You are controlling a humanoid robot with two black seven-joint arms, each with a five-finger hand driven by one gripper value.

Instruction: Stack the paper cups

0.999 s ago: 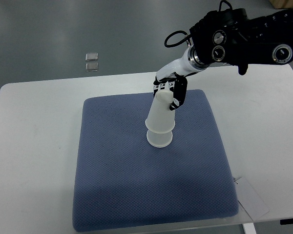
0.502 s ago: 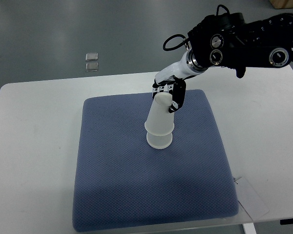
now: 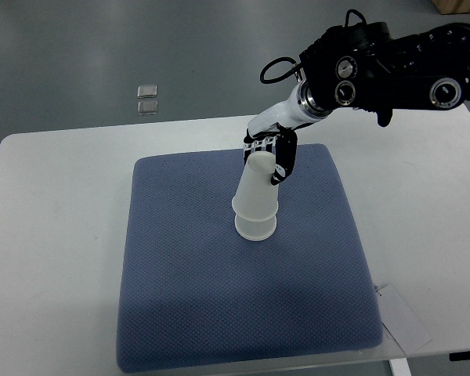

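A white table [image 3: 55, 235] carried a blue mat [image 3: 219, 313]. The right hand [image 3: 271, 155], reaching in over the mat's far edge, had its fingers wrapped around the base of an upturned paper cup [image 3: 257, 190], which sat over a second cup [image 3: 255, 226] near the mat's centre.
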